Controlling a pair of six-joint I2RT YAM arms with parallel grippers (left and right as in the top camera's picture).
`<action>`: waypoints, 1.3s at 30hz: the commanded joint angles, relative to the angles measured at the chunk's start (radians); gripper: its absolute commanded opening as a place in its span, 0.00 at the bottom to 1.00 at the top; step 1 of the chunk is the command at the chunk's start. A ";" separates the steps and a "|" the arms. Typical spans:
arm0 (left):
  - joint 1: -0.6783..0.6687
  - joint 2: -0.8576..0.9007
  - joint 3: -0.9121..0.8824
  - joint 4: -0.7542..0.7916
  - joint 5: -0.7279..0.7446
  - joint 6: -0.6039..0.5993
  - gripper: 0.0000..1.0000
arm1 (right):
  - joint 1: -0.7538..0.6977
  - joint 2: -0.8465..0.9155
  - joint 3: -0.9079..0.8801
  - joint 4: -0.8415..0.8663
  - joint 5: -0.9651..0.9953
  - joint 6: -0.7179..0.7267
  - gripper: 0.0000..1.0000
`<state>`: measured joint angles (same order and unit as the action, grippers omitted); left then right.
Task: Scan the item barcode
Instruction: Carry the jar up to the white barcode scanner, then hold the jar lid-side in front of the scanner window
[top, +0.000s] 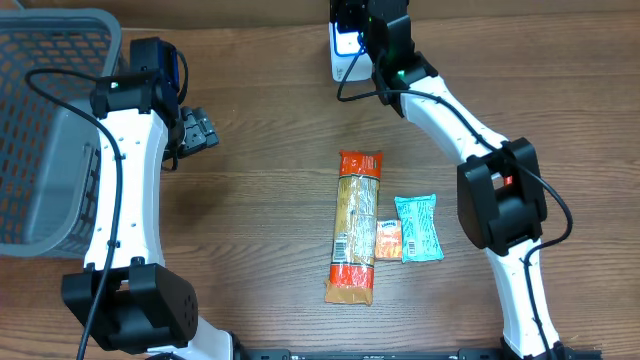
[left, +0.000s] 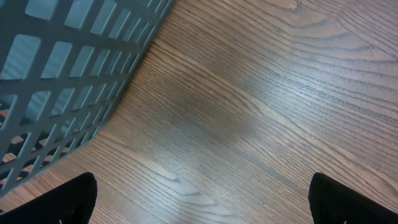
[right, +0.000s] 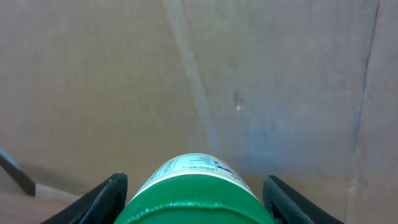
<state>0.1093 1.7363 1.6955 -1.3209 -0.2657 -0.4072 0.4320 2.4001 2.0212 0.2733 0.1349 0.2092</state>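
The green-capped bottle (right: 189, 177) sits squarely between the fingers of the right tool (right: 196, 205), which is clenched on its sides. The cap points toward the wrist camera, probably so the printed label can be turned to the white device (top: 345, 45) at the 12 o'clock edge of the table (top: 260, 120), which I take to be the scanner. The left tool (top: 195, 130), at 9 o'clock beside the grey basket (top: 40, 100), hangs released and empty over bare wood, likely parked out of the way.
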 joint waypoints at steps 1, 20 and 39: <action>0.002 0.003 0.022 -0.003 0.001 0.022 1.00 | -0.002 0.027 0.020 0.056 0.016 0.003 0.32; 0.002 0.003 0.022 -0.003 0.001 0.022 1.00 | -0.009 0.188 0.020 0.322 0.074 0.003 0.29; 0.002 0.003 0.022 -0.003 0.001 0.022 1.00 | -0.032 0.206 0.020 0.337 0.100 0.003 0.29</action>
<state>0.1093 1.7363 1.6955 -1.3212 -0.2657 -0.4072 0.4072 2.6118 2.0212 0.6044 0.2188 0.2092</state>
